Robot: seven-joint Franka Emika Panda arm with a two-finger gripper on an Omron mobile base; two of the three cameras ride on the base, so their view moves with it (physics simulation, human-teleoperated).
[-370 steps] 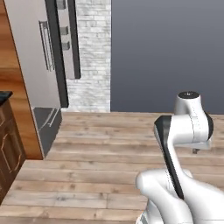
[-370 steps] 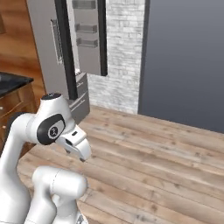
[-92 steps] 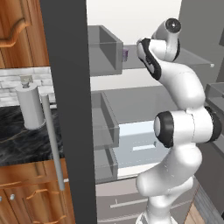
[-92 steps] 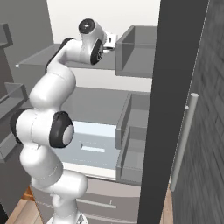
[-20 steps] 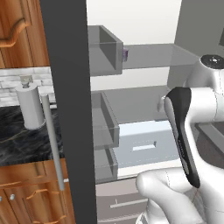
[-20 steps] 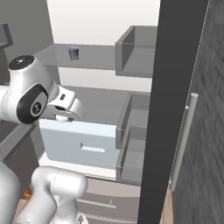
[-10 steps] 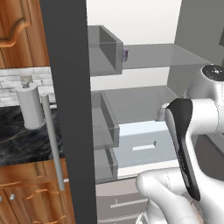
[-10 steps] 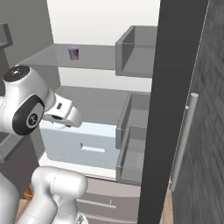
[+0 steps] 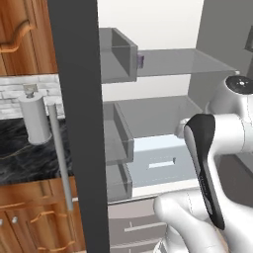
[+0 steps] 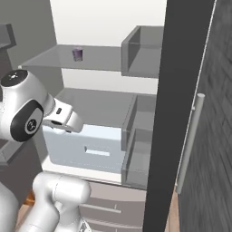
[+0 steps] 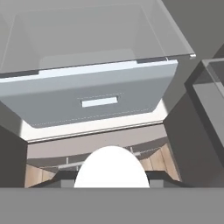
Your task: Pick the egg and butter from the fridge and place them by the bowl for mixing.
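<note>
Hand view, egg [image 11: 112, 168] gripped in tool [image 11: 112, 177], pale fridge drawer [image 11: 94, 94] beyond it

**No readable text**

No lettering, label, brand, number or sign can be read anywhere: the fridge [image 9: 74, 123] door and its pale drawer [image 11: 94, 94] are plain, and the small purple item [image 10: 77, 54] on the upper shelf is too small to show any print
</note>
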